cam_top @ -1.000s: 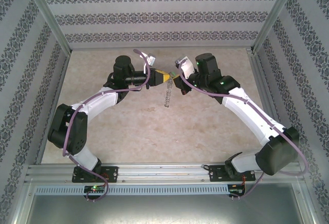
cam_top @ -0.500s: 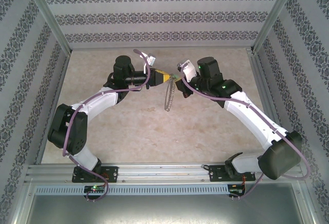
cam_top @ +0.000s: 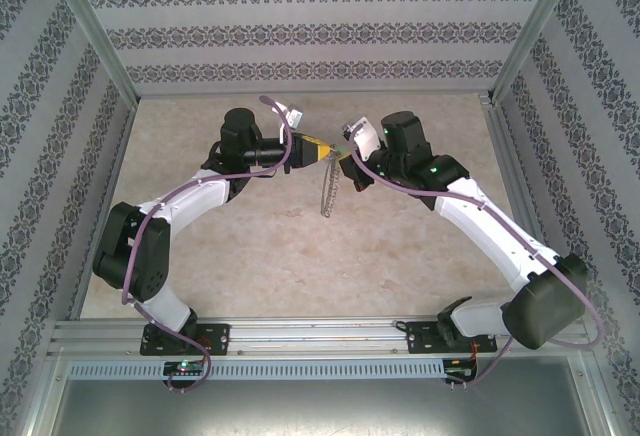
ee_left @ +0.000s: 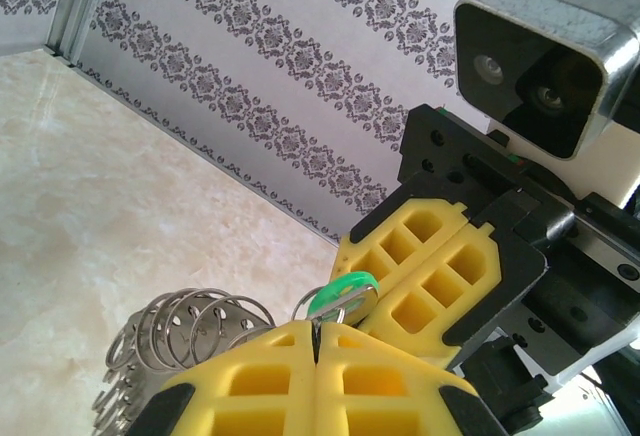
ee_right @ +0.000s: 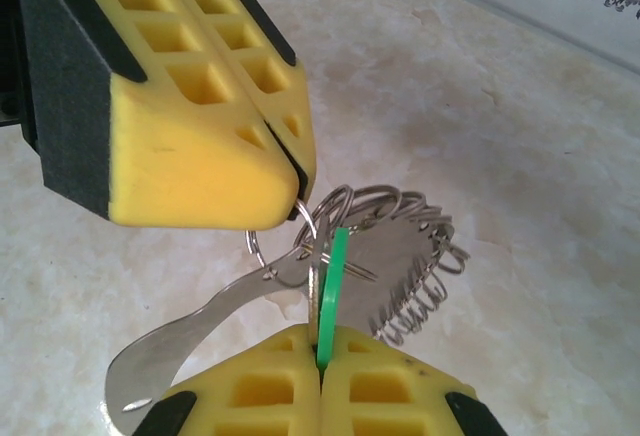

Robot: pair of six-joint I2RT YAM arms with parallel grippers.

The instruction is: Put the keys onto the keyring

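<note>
Green key [ee_right: 327,286], pinched edge-on in the right claw [ee_right: 320,348], aims lengthwise at the keyring [ee_right: 400,256] wire clenched in the left claw [ee_right: 297,178], just left, seemingly touching.

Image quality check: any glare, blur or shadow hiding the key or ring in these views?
Top external: even, soft light with no hard shadows, but the keyring is tiny and its detail unresolved. Left wrist: the ring coils and the green key are both in focus. Right wrist: the key is seen edge-on as a thin strip, and a silvery blade catches bright highlights.
</note>
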